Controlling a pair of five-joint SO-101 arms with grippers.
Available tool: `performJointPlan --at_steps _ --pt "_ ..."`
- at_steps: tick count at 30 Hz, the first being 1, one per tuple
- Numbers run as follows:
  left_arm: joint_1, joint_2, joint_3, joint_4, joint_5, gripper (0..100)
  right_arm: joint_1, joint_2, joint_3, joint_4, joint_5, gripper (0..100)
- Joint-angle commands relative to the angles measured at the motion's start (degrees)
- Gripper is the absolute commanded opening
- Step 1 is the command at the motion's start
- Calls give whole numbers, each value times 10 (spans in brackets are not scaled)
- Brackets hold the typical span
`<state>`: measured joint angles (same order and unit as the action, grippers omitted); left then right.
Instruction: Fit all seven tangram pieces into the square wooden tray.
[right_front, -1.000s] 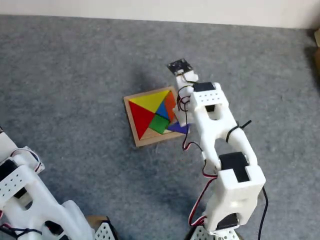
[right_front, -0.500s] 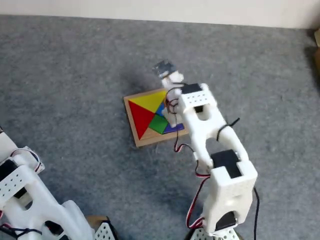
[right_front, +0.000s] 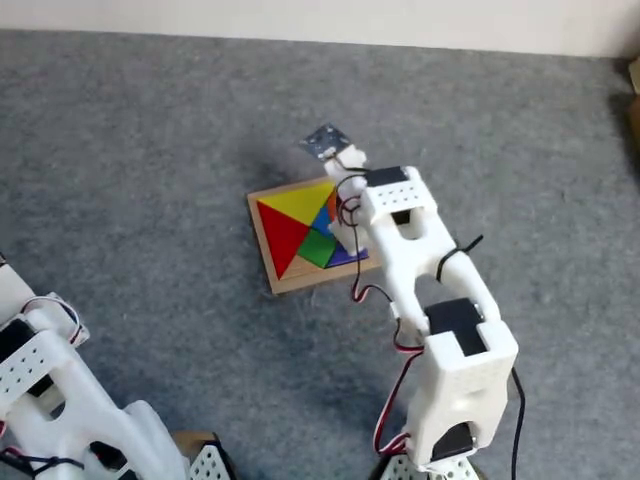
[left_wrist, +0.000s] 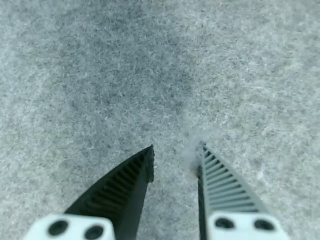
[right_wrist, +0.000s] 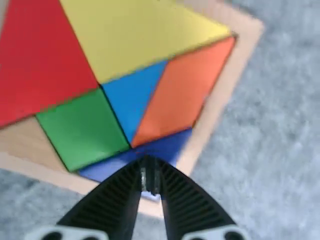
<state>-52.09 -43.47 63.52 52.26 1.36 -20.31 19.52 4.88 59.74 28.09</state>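
— On the grey carpet (right_front: 150, 150), where's the tray?

— Your square wooden tray (right_front: 262, 238) lies flat near the middle of the high view, turned a little askew. Your right arm (right_front: 420, 255) stretches over the side of it nearest that arm's base.

— What's in it?

— A red triangle (right_wrist: 35, 65) and a yellow triangle (right_wrist: 135, 35) meet along one long edge. Below them you have a small blue triangle (right_wrist: 127, 97), an orange parallelogram (right_wrist: 185, 90) and a green square (right_wrist: 82, 127), all touching. A dark blue piece (right_wrist: 165, 146) runs along the rim under the green and orange ones. A patch of bare wood (right_wrist: 12, 137) shows beside the green square.

— And my right pincer?

— Your right gripper (right_wrist: 148, 161) has its tips over the dark blue piece at the tray's rim. The jaws are drawn almost together with only a sliver between them. They do not pinch that piece.

— The left one?

— Your left gripper (left_wrist: 175, 150) hangs over plain carpet, well apart from the tray. Its jaws are spread and there is nothing between them.
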Motion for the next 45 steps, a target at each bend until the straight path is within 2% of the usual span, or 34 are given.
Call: performJointPlan --at_steps 1,5,9,14,24,29,41,45 --pt "15 -15 -11 -9 6 147 14 -63 -41 19 -16 5" --pt "19 -16 -11 -9 6 147 15 -159 4 22 -51 5" --pt "56 -17 -11 -7 4 140 15 -273 91 19 -56 5" --pt "143 -28 -30 -4 -30 21 22 -393 203 18 -71 5" --pt "301 -273 -29 77 -34 5 103 -570 388 17 -71 5" --pt "363 -352 13 83 -34 5 111 -657 469 17 -71 5" --pt "378 -463 123 83 -37 11 108 -839 621 17 -75 5" --pt "378 -516 169 83 -37 11 108 -886 655 17 -168 5"
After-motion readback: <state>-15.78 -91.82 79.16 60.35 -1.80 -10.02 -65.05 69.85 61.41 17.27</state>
